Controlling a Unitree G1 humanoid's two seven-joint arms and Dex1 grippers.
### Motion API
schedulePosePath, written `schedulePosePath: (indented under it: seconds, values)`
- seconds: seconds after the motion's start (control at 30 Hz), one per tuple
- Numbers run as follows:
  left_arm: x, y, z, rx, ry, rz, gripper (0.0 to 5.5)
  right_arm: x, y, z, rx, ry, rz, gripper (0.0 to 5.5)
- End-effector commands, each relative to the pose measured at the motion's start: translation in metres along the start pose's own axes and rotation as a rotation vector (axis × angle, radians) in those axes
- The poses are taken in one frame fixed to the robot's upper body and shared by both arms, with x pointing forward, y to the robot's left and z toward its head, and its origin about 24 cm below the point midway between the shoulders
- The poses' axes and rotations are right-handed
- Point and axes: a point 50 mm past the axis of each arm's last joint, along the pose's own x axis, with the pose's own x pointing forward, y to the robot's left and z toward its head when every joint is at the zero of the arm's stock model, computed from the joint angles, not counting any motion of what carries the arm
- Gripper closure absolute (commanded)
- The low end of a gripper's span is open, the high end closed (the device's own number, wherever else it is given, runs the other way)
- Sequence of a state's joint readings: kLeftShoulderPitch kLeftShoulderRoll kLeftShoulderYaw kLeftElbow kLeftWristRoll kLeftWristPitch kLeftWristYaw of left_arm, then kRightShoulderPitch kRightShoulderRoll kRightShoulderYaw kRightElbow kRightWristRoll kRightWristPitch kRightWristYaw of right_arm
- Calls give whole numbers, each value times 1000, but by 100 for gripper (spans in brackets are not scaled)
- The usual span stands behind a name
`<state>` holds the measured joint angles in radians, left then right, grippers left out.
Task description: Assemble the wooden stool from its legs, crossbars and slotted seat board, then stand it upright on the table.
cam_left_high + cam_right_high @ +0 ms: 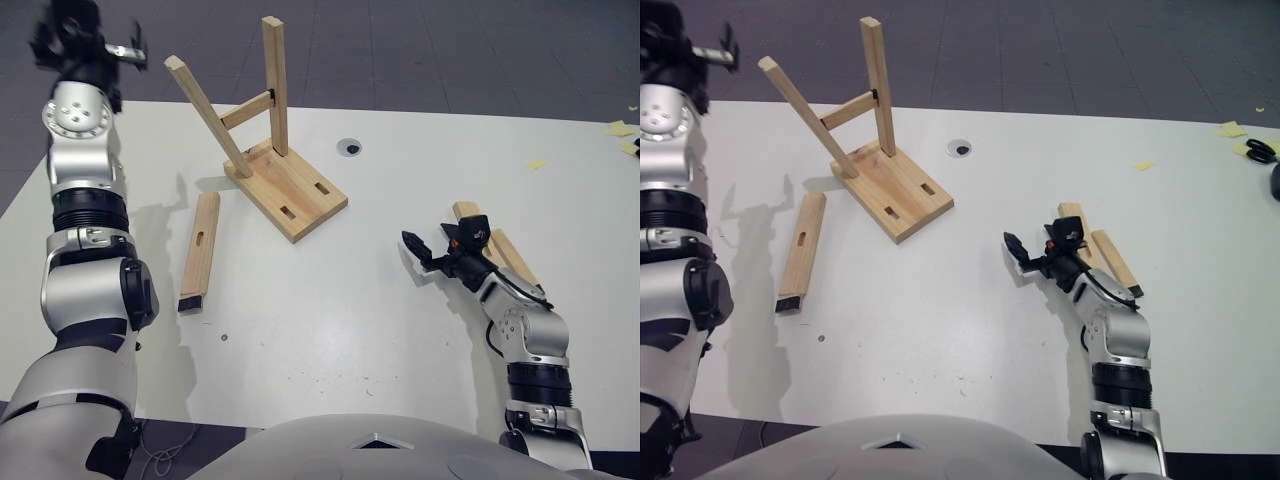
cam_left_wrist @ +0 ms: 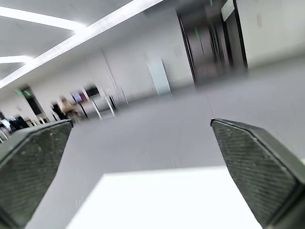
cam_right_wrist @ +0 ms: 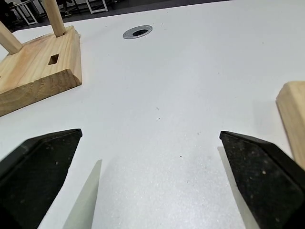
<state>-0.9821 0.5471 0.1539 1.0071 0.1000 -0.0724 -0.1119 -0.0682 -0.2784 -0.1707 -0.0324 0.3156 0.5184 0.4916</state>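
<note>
Your right gripper hovers low over the white counter with its fingers spread wide and nothing between them. Just behind it, on its right side and partly under its wrist, two loose wooden pieces lie flat side by side.

Ahead of that gripper and off to its left, well apart from it, the slotted seat board lies flat on the counter. Two legs rise from the board's far end: one leg stands about upright, and the other leg leans outward to the left. A crossbar joins them partway up. Two slots on the board's nearer half show as open holes with nothing in them.

Farther left of the board, a third leg lies flat on the counter, with one slot in its upper face.

Your left gripper is held high over the counter's far left corner, fingers wide apart and holding nothing. The board and its legs stand lower, to its right.

A round grommet hole sits beyond the right gripper, just right of the board.
</note>
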Motion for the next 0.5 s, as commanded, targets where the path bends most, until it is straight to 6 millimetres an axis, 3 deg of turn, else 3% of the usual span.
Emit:
schedulePosePath:
  seconds: [0.03, 0.3, 0.5]
  values:
    - [4, -23, -16, 41, 109, -110, 12, 0, 3, 14, -1, -42, -1, 10]
    - [8, -53, 9, -13, -22, -282, 12, -3, 1, 14, -9, -18, -1, 10]
    - [-3, -89, 11, 88, -126, -565, 12, -1, -7, 25, -36, -34, -25, 10]
